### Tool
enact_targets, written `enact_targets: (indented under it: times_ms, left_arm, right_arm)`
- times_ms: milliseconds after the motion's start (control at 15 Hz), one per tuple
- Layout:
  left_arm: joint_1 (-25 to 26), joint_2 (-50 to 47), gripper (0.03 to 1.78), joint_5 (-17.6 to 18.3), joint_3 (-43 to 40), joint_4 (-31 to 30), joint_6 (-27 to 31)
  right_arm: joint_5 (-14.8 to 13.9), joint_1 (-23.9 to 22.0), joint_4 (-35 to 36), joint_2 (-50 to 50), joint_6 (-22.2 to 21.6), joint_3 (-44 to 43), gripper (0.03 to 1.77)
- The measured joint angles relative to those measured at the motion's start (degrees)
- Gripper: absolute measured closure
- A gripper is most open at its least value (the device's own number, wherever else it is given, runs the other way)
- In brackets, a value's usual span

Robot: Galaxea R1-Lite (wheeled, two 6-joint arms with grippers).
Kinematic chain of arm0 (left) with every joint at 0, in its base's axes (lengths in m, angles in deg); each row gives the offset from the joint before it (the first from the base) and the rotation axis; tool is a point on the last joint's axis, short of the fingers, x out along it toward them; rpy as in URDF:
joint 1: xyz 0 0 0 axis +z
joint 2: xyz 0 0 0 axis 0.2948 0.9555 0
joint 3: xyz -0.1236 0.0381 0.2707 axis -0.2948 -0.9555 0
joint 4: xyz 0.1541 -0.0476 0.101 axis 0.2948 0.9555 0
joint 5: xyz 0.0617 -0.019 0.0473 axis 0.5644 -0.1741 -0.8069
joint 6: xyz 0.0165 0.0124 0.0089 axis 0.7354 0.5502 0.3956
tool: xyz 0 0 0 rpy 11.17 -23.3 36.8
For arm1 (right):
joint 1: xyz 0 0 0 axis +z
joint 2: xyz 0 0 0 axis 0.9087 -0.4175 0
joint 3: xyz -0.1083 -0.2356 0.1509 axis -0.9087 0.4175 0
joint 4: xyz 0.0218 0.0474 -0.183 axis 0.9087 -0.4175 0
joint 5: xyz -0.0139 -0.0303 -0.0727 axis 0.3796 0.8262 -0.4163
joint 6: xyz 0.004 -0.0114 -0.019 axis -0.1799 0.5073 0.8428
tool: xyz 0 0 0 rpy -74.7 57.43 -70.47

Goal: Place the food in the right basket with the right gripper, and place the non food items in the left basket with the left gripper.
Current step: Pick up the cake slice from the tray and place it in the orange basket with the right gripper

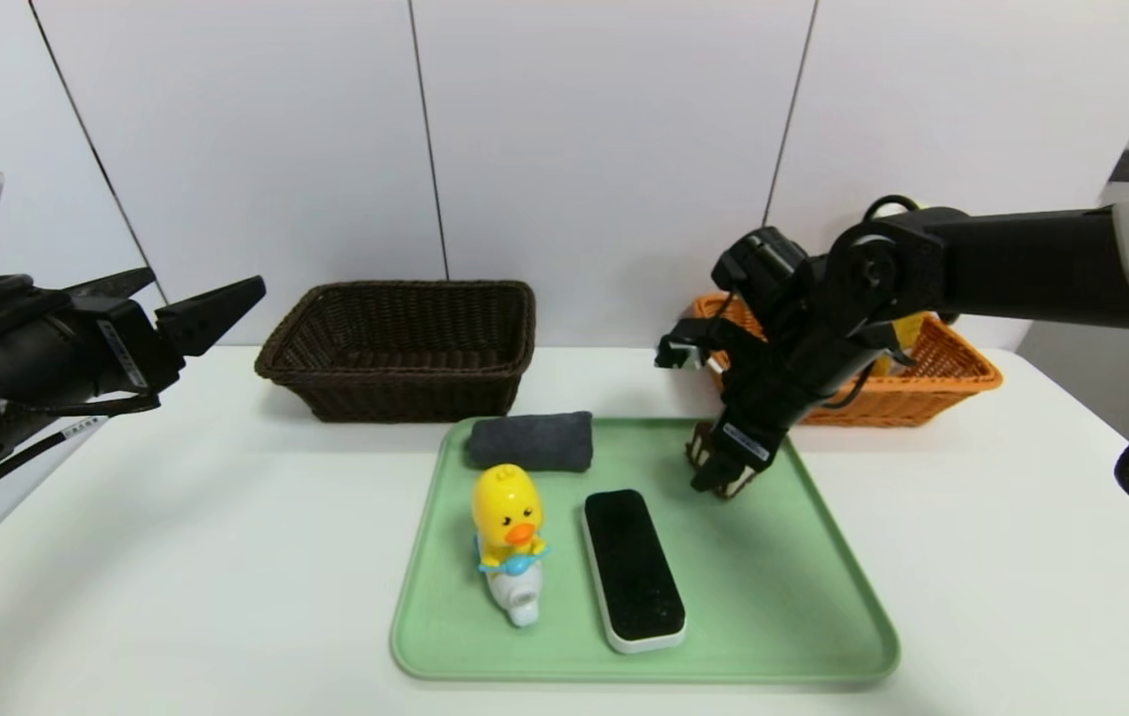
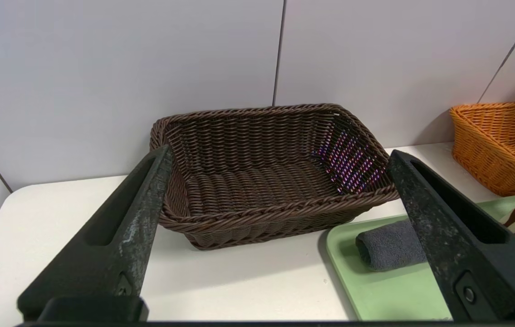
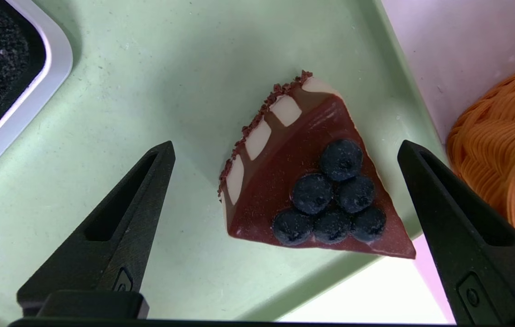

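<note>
Chocolate cake wedge (image 3: 305,181) topped with blueberries lies at the green tray's (image 1: 823,597) far right corner, just beside the orange-tan basket (image 1: 952,383); the right gripper (image 3: 284,227) hangs over it, jaws spread wide on either side, not touching. Duck toy (image 1: 509,532), eraser (image 1: 632,569) and rolled cloth (image 1: 531,441) sit on the tray. Left gripper (image 2: 280,236) hovers released, facing the dark brown basket (image 2: 266,177).

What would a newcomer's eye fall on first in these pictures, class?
The right gripper, open, poised over a chocolate cake wedge at the far right corner of the green tray. Next, the yellow duck standing near the tray's front left, beside the eraser. Behind the tray sit a dark brown basket and an orange basket.
</note>
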Motion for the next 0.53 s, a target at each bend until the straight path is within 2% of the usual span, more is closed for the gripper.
enact_targets:
  times_ms: [533]
  left_arm:
    - [0.07, 0.09, 0.12, 0.02, -0.05, -1.91, -0.09]
  right_arm:
    - [-0.16, 0.46, 0.01, -0.09, -0.79, 0.05, 0.1]
